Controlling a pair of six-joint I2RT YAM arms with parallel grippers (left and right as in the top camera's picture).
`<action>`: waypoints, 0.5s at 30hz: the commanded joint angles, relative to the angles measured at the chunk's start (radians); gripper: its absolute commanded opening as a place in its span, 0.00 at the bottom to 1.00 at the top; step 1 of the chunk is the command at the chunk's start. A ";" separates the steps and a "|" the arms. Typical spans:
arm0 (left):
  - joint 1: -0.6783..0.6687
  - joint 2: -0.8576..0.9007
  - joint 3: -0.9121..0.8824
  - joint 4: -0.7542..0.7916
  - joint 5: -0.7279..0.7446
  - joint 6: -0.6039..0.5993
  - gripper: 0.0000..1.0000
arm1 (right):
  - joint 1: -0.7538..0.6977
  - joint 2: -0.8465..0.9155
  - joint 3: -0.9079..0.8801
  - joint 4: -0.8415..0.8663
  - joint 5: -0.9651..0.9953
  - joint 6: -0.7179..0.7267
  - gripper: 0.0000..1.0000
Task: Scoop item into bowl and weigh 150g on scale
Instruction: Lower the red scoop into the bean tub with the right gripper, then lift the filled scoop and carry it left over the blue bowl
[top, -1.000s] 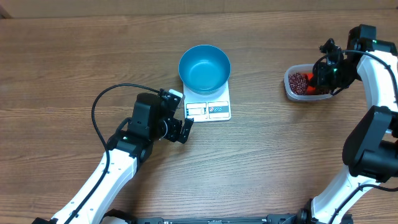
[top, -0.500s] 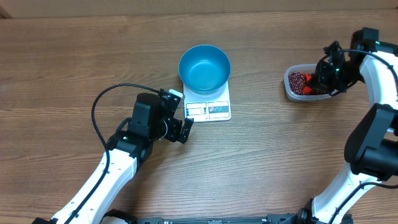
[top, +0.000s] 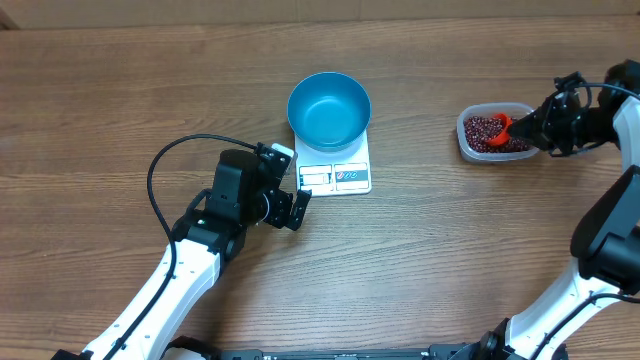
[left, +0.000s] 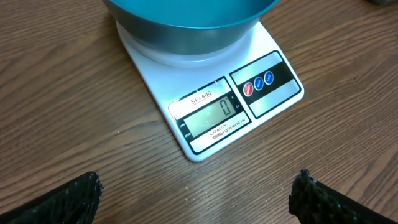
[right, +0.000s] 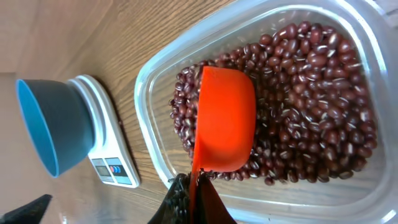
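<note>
The right gripper (right: 191, 200), fingers pressed together, pinches the thin handle of a smooth orange scoop (right: 224, 118). Its rounded cup sits among grainy red-brown beans (right: 311, 93) in a clear tub (right: 152, 155) near the table's (top: 100, 100) right edge. The left gripper (left: 196, 202), spread wide, faces the flat white scale (left: 205, 93) mid-table, which carries the round blue bowl (left: 186, 25).

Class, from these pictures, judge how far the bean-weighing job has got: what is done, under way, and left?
Done: the blue bowl sits on the scale, whose display reads zero. In hand: the right end effector is shut on the orange scoop, which lies on the beans in the clear tub. Left: the bowl is empty, so all scooping and weighing remains. The left end effector is open.
</note>
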 joint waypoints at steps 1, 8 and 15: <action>-0.002 0.006 -0.004 0.006 -0.010 -0.013 1.00 | -0.032 0.004 0.021 -0.007 -0.071 -0.011 0.04; -0.002 0.006 -0.004 0.006 -0.010 -0.013 1.00 | -0.088 0.004 0.021 -0.063 -0.142 -0.091 0.04; -0.002 0.006 -0.004 0.006 -0.010 -0.013 1.00 | -0.155 0.004 0.021 -0.128 -0.231 -0.195 0.04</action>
